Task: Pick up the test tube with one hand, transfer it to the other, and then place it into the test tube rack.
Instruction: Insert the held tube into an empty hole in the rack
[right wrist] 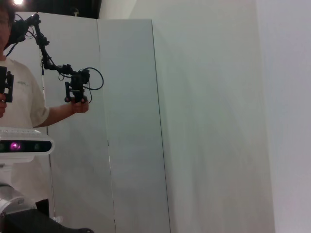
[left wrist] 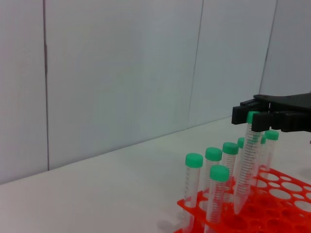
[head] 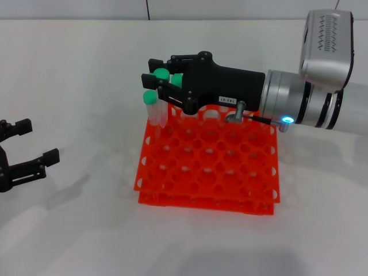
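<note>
My right claw (head: 154, 81) grips the tube (left wrist: 246, 165) by its green cap, its tip still above a hole at the rack's (head: 208, 167) far-left corner, so next I lower and release, my left claw (head: 23, 150) idling open nearby.

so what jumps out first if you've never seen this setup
The orange rack mid-table, with green-capped tubes standing along its far left edge. Over that corner the right pincer grips a tube by its cap end, tip just above the holes. The left pincer sits open at the table's left edge.
</note>
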`<state>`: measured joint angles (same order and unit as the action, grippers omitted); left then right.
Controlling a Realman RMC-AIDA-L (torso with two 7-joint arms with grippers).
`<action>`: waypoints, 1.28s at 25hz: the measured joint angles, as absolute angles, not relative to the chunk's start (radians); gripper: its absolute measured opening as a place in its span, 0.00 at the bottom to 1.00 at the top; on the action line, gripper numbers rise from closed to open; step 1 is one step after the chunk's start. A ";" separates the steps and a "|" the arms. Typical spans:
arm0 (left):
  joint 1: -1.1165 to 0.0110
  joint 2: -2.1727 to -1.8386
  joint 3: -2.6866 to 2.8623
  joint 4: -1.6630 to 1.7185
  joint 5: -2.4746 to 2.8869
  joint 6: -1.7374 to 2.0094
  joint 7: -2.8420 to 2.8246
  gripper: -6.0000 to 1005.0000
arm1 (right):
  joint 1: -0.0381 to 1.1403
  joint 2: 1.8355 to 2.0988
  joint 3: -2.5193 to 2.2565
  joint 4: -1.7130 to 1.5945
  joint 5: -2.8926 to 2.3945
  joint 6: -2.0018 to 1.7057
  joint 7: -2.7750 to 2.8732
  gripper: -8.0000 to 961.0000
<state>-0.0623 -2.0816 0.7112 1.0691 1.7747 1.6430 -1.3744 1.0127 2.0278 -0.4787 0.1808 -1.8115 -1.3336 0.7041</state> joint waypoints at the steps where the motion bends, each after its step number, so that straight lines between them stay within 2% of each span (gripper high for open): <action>1: -0.063 -2.082 0.712 1.069 1.775 1.643 -1.374 0.89 | 1.011 2.028 -0.479 0.181 -1.812 -1.333 0.704 0.34; 16: -0.065 -2.083 0.713 1.069 1.775 1.650 -1.380 0.89 | 0.967 2.028 -0.476 0.120 -1.804 -1.361 0.734 0.35; 32: -0.074 -2.083 0.715 1.069 1.772 1.647 -1.379 0.89 | 0.977 2.028 -0.447 0.143 -1.814 -1.316 0.709 0.36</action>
<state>-0.0743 -2.0831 0.7154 1.0691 1.7724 1.6473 -1.3792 0.9766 2.0278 -0.4472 0.1427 -1.8137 -1.3163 0.7091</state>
